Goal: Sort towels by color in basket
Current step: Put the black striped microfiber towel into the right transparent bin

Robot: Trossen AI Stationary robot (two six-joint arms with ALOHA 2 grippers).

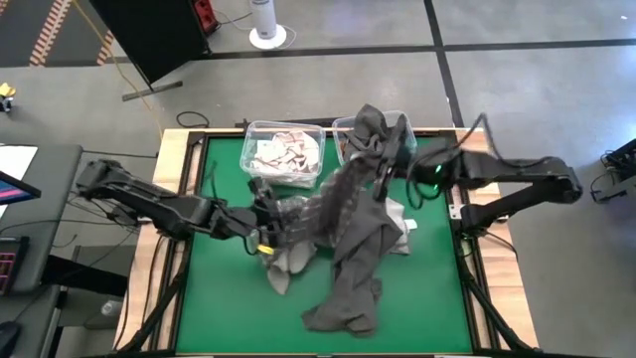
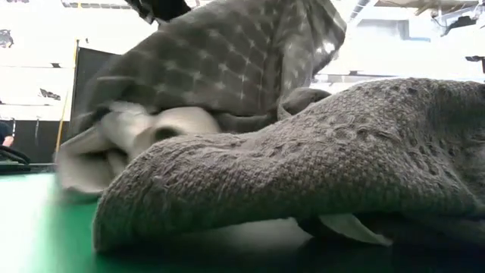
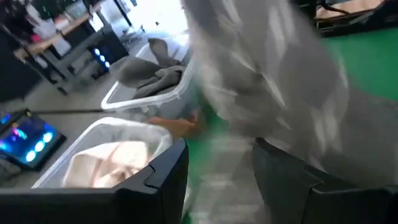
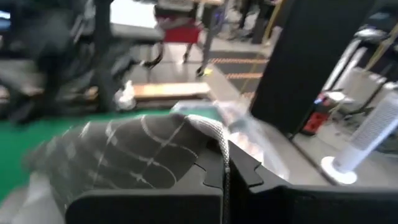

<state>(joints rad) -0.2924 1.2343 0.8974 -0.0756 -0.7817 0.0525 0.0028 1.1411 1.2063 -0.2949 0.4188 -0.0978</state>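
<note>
The grey-and-white checked towel (image 1: 333, 204) hangs stretched between the two arms above the middle of the green table (image 1: 224, 298). Its upper end is pinched in the right gripper (image 1: 390, 151), whose fingers are shut on the cloth beside the right-hand clear bin (image 1: 343, 129). The left gripper (image 1: 266, 221) has its fingers part open at the towel's lower end; whether they grip it cannot be told.

The step in hand appears to be lifting this towel free of the pile. The next move likely calls for carrying it over the bin that matches it and letting go, with the trailing end clear.

A dark grey towel (image 1: 348, 283) lies sprawled on the table below, and a lighter one (image 1: 286, 267) sits just beside the left gripper. The left-hand bin (image 1: 250, 154) already holds pale cloth. The hanging tail could drag the dark towel along.
</note>
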